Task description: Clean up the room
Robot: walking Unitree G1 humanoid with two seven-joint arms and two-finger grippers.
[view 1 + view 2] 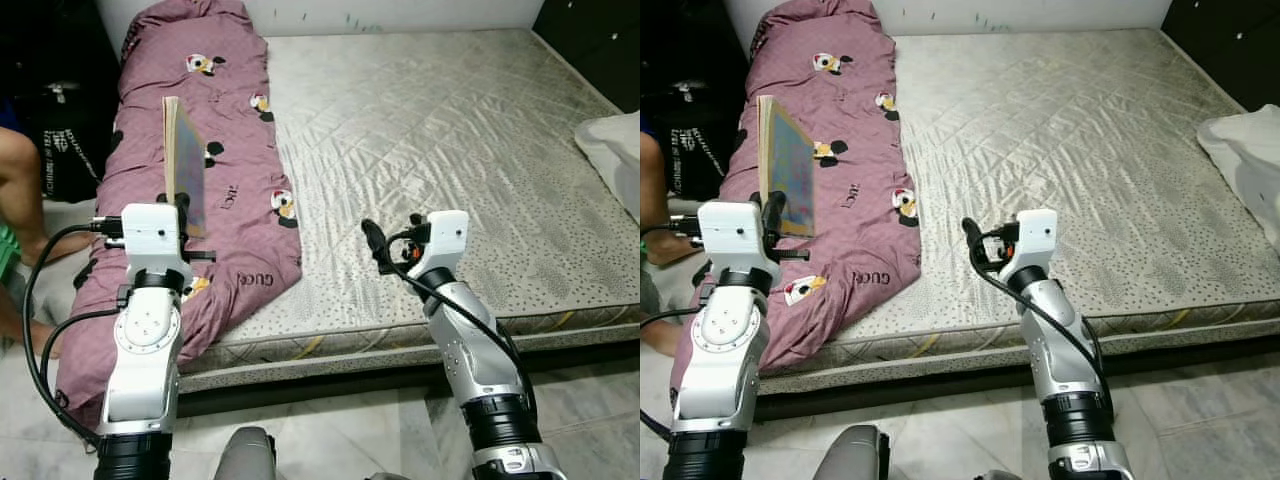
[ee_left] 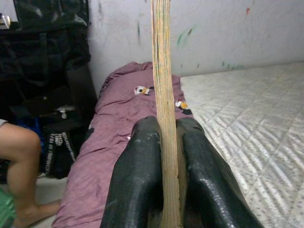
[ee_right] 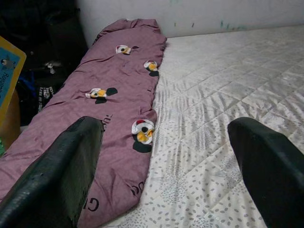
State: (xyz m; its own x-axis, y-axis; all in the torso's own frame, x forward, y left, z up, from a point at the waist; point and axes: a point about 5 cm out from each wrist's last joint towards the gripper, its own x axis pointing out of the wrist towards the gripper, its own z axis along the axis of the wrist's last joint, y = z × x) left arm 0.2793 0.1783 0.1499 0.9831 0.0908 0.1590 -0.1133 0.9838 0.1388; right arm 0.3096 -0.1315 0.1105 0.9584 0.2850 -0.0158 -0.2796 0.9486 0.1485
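A thin book (image 1: 184, 165) with a blue cover and tan page edges stands upright in my left gripper (image 1: 181, 205), above the purple blanket (image 1: 190, 120). In the left wrist view the two black fingers (image 2: 137, 185) press on both sides of the book's edge (image 2: 163, 95). My right gripper (image 1: 375, 245) hovers open over the front part of the bare mattress (image 1: 440, 130), near the blanket's lower corner. The right wrist view has its wide-apart fingers (image 3: 61, 175) with nothing between them.
The purple blanket with cartoon prints lies along the mattress's left side and hangs over its front edge. A person's leg (image 1: 25, 190) and dark bags (image 1: 60, 110) are at the left. A white cloth (image 1: 612, 150) lies at the right. Tiled floor (image 1: 330, 440) is below.
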